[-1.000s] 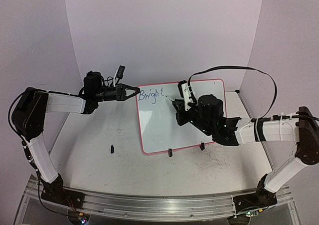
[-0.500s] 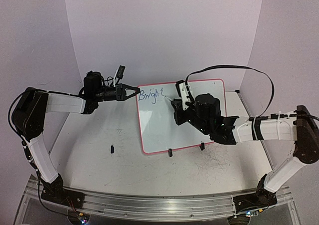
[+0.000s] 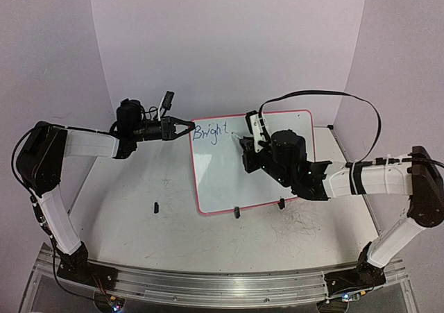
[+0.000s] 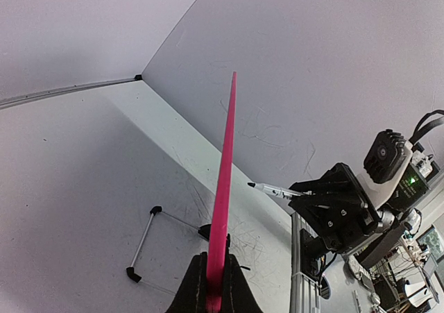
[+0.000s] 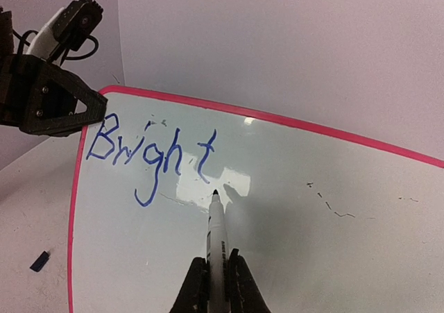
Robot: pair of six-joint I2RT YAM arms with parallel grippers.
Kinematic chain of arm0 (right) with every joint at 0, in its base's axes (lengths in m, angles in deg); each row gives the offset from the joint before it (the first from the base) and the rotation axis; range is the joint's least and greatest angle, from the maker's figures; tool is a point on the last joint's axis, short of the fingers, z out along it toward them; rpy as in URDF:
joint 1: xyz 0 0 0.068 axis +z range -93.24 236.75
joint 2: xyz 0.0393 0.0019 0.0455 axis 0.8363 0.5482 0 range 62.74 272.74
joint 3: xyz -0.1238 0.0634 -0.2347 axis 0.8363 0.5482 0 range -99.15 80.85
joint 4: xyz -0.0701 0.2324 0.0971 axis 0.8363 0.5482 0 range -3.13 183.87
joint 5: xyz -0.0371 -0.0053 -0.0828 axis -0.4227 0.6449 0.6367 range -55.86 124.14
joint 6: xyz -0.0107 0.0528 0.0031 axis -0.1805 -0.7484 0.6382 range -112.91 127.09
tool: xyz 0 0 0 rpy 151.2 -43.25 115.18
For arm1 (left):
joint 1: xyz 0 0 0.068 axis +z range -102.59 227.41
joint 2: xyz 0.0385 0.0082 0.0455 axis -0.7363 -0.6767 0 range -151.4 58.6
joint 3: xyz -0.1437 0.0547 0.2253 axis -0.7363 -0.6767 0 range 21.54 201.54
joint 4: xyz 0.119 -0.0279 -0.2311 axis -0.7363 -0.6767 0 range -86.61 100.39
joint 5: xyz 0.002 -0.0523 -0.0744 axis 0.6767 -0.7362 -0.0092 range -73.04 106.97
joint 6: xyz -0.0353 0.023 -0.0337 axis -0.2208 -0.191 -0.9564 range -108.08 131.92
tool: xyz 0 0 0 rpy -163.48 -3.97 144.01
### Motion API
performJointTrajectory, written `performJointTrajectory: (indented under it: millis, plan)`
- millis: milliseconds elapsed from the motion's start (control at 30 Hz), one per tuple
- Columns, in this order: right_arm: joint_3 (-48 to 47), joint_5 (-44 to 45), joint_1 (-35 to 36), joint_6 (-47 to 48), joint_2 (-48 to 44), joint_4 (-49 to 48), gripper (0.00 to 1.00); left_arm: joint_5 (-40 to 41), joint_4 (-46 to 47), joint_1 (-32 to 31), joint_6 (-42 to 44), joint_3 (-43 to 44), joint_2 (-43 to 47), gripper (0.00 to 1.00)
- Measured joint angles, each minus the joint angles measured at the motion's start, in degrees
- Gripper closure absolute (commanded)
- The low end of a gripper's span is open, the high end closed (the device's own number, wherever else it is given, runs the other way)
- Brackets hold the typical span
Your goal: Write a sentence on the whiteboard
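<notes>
Right wrist view shows the right gripper (image 5: 216,277) at the bottom middle of the frame; its two fingers are closed tight on a white pen (image 5: 218,233) that points up the picture. The pen's dark tip sits just under the last letter of the blue word "Bright"; that word is the start of the sentence (image 5: 149,153), in the upper left part of the whiteboard (image 5: 326,257). I cannot tell if the tip is touching the board or is just above it.

The left gripper (image 5: 87,108) is at the upper left of that view, and it pinches the board's top left corner. In the left wrist view its fingers are shut on the thin red rim at the bottom middle of the frame. In the top view the whiteboard lies in the middle of the frame, on the table (image 3: 139,237).

I think the writing step is in hand; one word is done and "futures for all" is not yet there. The next move likely calls for sliding the pen to the right, leaving a small gap, and starting the "f" on the same line. The letters need to be small enough to fit before the right rim, and the left gripper needs to hold the board firm while the pen pushes.
</notes>
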State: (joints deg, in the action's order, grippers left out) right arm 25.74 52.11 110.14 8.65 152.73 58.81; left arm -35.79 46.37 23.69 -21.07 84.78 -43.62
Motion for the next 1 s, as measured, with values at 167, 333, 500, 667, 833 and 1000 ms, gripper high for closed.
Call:
performJointTrajectory:
  millis: [167,333,500,667,833,1000]
  plan:
    - [-0.3,-0.1,-0.6,-0.1,0.2,0.1,1.00,0.0,0.0,0.0,0.0,0.0,0.0,1.00]
    - [-0.4,0.5,-1.8,-0.3,0.2,-0.3,1.00,0.0,0.0,0.0,0.0,0.0,0.0,1.00]
    - [-0.4,0.9,-2.4,-0.3,0.2,-1.5,1.00,0.0,0.0,0.0,0.0,0.0,0.0,1.00]
    - [-0.8,0.8,-3.1,-0.3,0.6,-2.4,1.00,0.0,0.0,0.0,0.0,0.0,0.0,1.00]
    - [-1.3,1.0,-4.0,-0.3,1.3,-2.8,1.00,0.1,0.0,-0.1,0.0,0.0,0.0,1.00]
    - [-1.6,1.4,-4.5,-0.3,1.9,-3.1,1.00,0.2,0.0,-0.1,0.0,0.0,0.0,1.00]
